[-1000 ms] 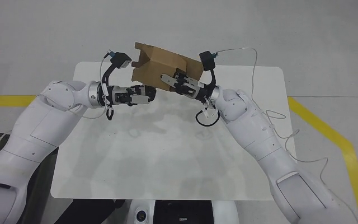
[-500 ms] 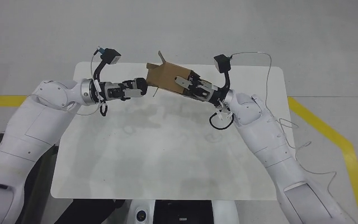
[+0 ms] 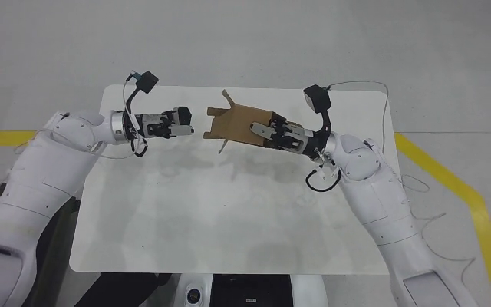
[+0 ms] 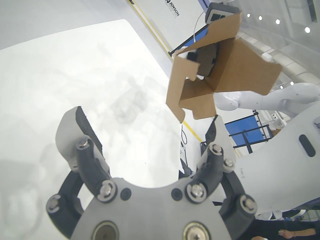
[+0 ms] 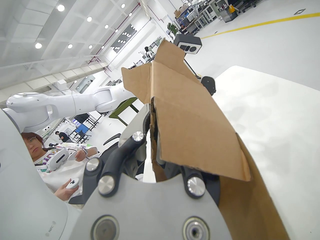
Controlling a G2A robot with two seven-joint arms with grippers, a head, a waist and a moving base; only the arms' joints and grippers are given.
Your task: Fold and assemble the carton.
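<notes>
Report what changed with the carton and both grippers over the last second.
The left gripper, earlier up against the carton, drew back to the robot's left and now stands open, clear of it. The right gripper swung the carton to the robot's right and nearer the robot, tilting it flatter. Unchanged: the right gripper stays shut on the carton, held above the table.
</notes>
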